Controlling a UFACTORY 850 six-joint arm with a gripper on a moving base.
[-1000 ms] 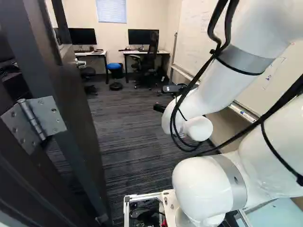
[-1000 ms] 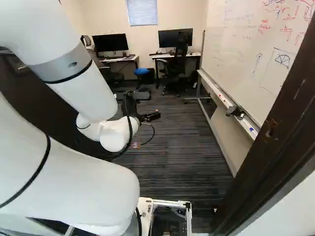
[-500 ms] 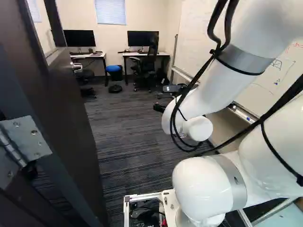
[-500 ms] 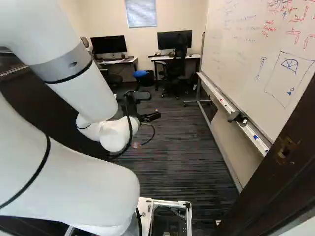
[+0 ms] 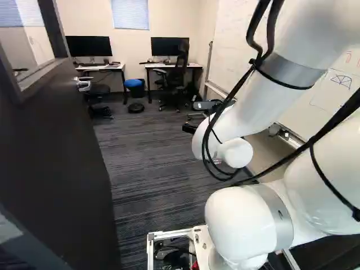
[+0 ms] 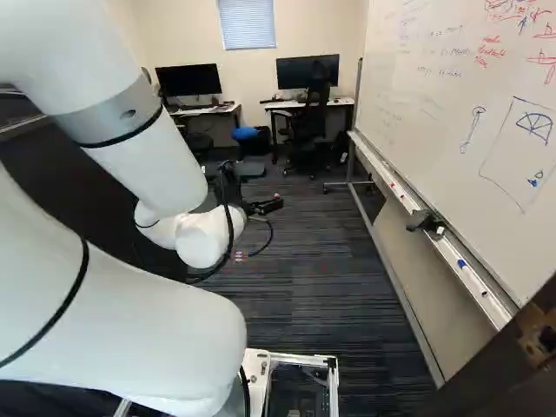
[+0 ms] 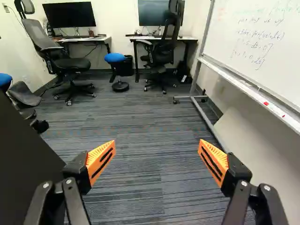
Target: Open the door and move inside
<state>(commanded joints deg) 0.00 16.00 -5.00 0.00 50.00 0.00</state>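
Left base view first, and it's tight close in! The door [image 5: 62, 152] stands swung open along the robot's left, near the base's front frame [image 5: 169, 232]; veer left and that corner could scrape the panel. Across on the right, the jamb [image 6: 512, 369] is close too, and turning before the rear clears could catch it. Up ahead of the base goes the arm [image 5: 253, 107], likely first into anything on a bad line. Its claw [image 7: 157, 147] is released, orange pads [image 7: 96, 157] wide apart (so no grip on that door if it swings back, mind). Then the whiteboard [image 6: 452, 113]: drift right and the arm could knock its tray [image 6: 447, 249]. Farther on, its wheeled foot [image 7: 190, 97] juts out, a possible snag, before the blue stool [image 7: 115, 57] and the office chair [image 7: 161, 56].
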